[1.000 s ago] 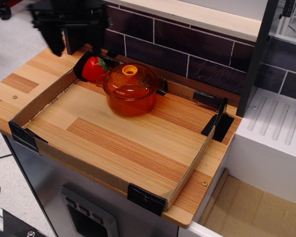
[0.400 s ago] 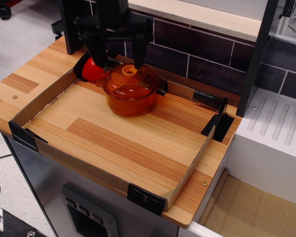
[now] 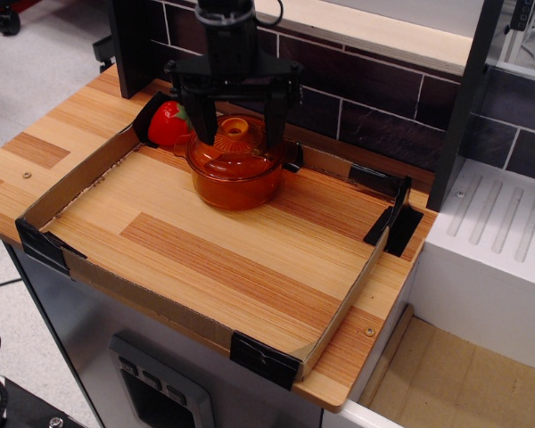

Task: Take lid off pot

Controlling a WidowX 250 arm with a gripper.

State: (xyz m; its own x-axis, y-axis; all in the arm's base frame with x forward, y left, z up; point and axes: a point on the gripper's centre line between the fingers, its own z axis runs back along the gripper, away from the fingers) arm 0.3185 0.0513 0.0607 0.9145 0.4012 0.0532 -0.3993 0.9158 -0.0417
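The translucent orange pot (image 3: 236,185) stands at the back of the wooden tray, with the domed orange lid (image 3: 234,152) on it. The lid's yellow-orange ring knob (image 3: 234,127) sits at its centre. My black gripper (image 3: 237,132) hangs straight over the lid, open, with one finger (image 3: 203,120) left of the knob and the other (image 3: 275,120) right of it. The fingertips are down at about knob height and do not touch the knob.
A red strawberry toy (image 3: 167,123) lies just left of the pot in the tray's back left corner. The tray has low cardboard walls (image 3: 71,174) with black taped corners. A dark tiled wall (image 3: 374,125) rises behind. A white rack (image 3: 499,223) stands to the right.
My gripper has swung from the far left over to the pot and come down, so its open fingers now straddle the lid's knob. Pot, lid and strawberry have not moved.
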